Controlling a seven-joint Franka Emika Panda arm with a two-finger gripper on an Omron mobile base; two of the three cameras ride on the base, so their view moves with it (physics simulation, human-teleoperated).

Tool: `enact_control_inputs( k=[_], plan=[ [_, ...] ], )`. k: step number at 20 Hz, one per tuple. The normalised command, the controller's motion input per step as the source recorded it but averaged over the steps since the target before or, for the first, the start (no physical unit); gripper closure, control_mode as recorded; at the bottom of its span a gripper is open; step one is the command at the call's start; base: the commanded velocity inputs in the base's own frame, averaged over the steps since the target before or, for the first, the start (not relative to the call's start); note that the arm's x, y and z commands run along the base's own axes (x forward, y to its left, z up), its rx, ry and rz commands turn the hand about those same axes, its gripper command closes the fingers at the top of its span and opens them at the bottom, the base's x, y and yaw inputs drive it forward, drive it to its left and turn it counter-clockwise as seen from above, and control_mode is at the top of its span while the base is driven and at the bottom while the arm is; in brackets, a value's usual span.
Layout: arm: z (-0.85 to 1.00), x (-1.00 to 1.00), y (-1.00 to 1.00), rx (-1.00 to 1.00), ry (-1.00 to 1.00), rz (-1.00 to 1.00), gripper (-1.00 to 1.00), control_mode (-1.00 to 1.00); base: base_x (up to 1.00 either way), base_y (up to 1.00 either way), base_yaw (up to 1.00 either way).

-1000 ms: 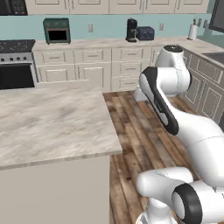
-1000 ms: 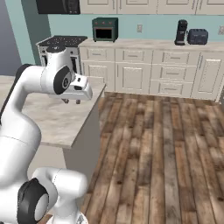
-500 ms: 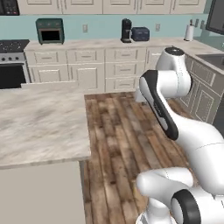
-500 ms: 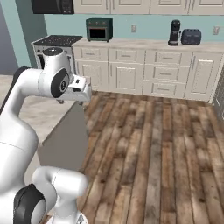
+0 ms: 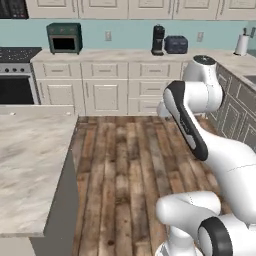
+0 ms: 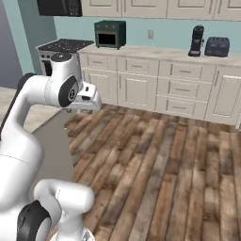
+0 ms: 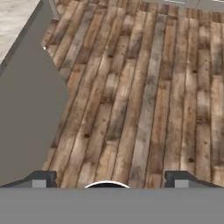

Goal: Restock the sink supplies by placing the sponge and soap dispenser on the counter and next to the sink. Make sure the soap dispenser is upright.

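Sponge and soap dispenser are not to be found from where I stand, so I cannot say where either lies; my gripper (image 7: 108, 181) hangs over bare wood-plank floor (image 7: 144, 87) with its two dark finger tips (image 7: 41, 179) standing wide apart and nothing between them. Beside me is the island (image 5: 30, 165) with its marbled top, and its grey side panel (image 7: 26, 113) appears at one edge of the hand view. Along the far wall runs the counter (image 5: 125, 54) over cream panelled cabinets, carrying a green toaster oven (image 5: 64, 37), a black coffee machine (image 5: 158, 39), a dark toaster (image 5: 176, 44) and a paper-towel roll (image 5: 242, 45); a stove (image 5: 15, 75) stands at its left end. A dark strip at the right edge of the left base view may be the sink (image 5: 250, 78), though too little shows to be sure. I judge the step in hand to be travel between supplies, empty-handed; the next move calls for locating the item not yet placed and bringing my open jaws over it.
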Motion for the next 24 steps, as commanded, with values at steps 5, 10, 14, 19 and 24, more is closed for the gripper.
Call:
enact_control_inputs(
  k=[5, 10, 14, 19, 24],
  plan=[
    [0.0, 0.0, 0.0, 0.0, 0.0, 0.0, -1.0, 1.0, 0.99, -0.73, 0.49],
    [0.0, 0.0, 0.0, 0.0, 0.0, 0.0, -1.0, 1.0, 0.87, -0.27, 0.74],
    [0.0, 0.0, 0.0, 0.0, 0.0, 0.0, -1.0, 1.0, 0.64, -0.28, 0.78],
    [0.0, 0.0, 0.0, 0.0, 0.0, 0.0, -1.0, 1.0, 0.4, -0.58, 0.7],
    [0.0, 0.0, 0.0, 0.0, 0.0, 0.0, -1.0, 1.0, 0.33, -0.85, 0.6]
  ],
)
